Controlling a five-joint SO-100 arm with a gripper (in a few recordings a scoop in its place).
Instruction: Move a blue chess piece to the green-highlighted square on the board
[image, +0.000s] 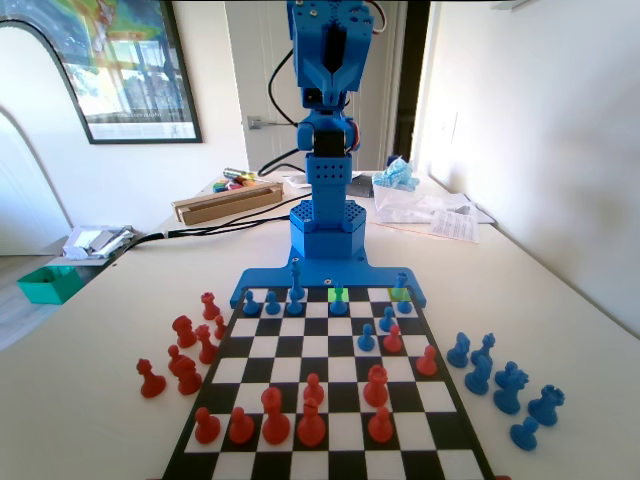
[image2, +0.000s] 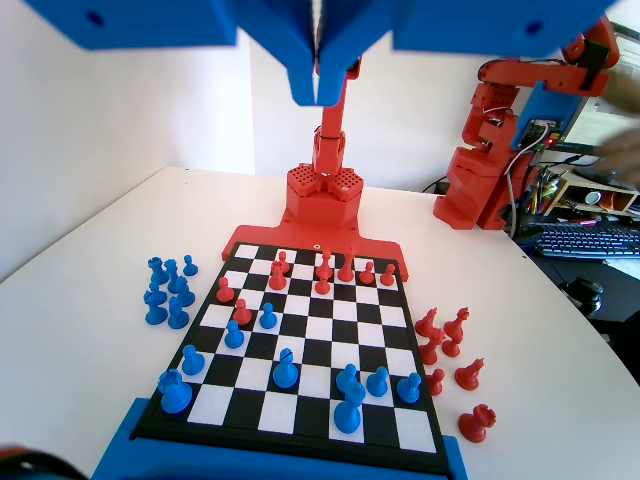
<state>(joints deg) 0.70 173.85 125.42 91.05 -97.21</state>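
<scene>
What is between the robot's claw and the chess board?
Only air: in the wrist view the shut gripper hangs high above the board.

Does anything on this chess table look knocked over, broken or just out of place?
Nothing looks toppled or damaged. Every piece on the board stands upright. Groups of red pieces and blue pieces stand on the table beside it in the fixed view, likely captured. The gripper hangs high above, holding nothing.
</scene>
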